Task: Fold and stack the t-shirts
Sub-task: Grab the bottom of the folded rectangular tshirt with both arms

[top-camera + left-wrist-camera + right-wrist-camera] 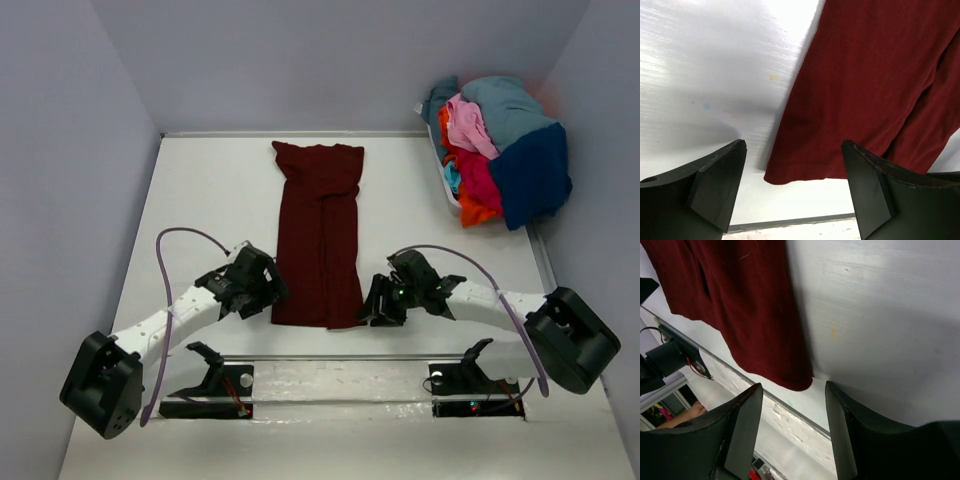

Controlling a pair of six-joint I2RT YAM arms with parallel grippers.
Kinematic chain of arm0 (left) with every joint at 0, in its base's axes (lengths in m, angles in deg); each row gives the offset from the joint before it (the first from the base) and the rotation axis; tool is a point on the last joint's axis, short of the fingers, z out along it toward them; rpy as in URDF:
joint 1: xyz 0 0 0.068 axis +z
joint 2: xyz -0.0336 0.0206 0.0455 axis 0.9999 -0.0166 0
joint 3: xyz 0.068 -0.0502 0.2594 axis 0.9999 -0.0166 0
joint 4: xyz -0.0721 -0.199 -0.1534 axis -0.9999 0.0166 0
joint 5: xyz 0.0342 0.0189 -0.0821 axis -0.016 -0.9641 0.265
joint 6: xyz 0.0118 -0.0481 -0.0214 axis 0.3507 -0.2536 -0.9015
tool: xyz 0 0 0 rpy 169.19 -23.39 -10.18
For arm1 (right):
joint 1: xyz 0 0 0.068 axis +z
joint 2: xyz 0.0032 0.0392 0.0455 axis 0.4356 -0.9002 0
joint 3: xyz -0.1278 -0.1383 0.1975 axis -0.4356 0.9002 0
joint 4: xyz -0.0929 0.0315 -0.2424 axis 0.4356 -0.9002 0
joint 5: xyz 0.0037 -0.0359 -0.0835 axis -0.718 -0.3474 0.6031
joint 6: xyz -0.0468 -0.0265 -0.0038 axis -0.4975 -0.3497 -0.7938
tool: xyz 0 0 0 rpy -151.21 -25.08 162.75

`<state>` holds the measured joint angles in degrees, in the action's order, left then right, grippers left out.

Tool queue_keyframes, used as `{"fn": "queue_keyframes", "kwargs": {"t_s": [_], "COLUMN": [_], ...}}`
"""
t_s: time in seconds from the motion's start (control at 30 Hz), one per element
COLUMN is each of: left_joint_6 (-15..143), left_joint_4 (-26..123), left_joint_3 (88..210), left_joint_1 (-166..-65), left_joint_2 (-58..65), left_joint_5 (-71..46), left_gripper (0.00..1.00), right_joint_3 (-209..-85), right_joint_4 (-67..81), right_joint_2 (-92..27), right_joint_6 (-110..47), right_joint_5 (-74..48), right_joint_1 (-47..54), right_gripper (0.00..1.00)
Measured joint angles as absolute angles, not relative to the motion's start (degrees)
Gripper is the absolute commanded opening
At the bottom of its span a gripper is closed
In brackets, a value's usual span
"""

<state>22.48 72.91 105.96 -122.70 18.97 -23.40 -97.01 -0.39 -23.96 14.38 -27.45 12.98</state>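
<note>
A dark maroon t-shirt lies flat in the middle of the table, folded into a long narrow strip with its hem toward the arms. My left gripper is open and empty at the strip's near left corner. My right gripper is open and empty at the near right corner. Neither touches the cloth. The other t-shirts, pink, teal-blue, navy and red, sit heaped at the back right.
The heap sits in a white basket against the right wall. The white table is walled on three sides. Its near edge runs just below the shirt's hem. Two arm mounts stand at the front.
</note>
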Motion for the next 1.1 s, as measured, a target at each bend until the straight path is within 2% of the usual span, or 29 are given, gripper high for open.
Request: {"fn": "queue_keyframes", "kwargs": {"t_s": [0.07, 0.1, 0.17, 0.2, 0.23, 0.47, 0.6, 0.67, 0.87, 1.1], "left_joint_6": [22.48, 22.48, 22.57, 22.68, 22.72, 22.65, 22.26, 21.91, 19.88, 18.13], "left_joint_4": [72.72, 72.56, 72.23, 71.93, 71.73, 67.34, 66.79, 66.79, 68.02, 67.88], "left_joint_3": [105.55, 105.16, 104.37, 103.84, 103.41, 101.59, 100.72, 100.57, 99.82, 99.56], "left_joint_1": [-122.7, -122.7, -122.7, -122.7, -122.7, -122.7, -122.7, -122.7, -123.51, -125.76], "left_joint_2": [19.34, 19.69, 20.17, 20.2, 20.13, 20.68, 21.53, 21.77, 23.71, 22.71], "left_joint_5": [-23.44, -23.42, -23.35, -23.24, -23.16, -22.17, -21.69, -21.3, -19.55, -18.98], "left_gripper": [0.87, 0.86, 0.85, 0.84, 0.84, 0.75, 0.76, 0.8, 0.79, 0.61], "right_joint_3": [-97.51, -97.95, -98.67, -98.8, -98.8, -97.07, -96.75, -96.75, -96.75, -96.77], "right_joint_4": [1.51, 2.17, 3.24, 3.48, 3.55, 1.08, 0.44, 0.42, 1.25, 4.88], "right_joint_2": [-25.67, -26.76, -28.38, -29.03, -29.36, -25.21, -23.57, -23.83, -24.88, -27.39], "right_joint_6": [15.24, 15.63, 15.96, 16.5, 16.81, 18.38, 18.8, 18.91, 19.41, 19.85], "right_joint_5": [-26.95, -26.58, -25.86, -24.92, -24.26, -18.62, -17.53, -17.42, -17.42, -19.04], "right_joint_1": [14.3, 15.02, 16.31, 16.83, 17.16, 17.44, 17.44, 17.44, 17.44, 17.51], "right_gripper": [0.51, 0.4, 0.3, 0.11, 0.07, 0.07, 0.07, 0.07, 0.07, 0.07]}}
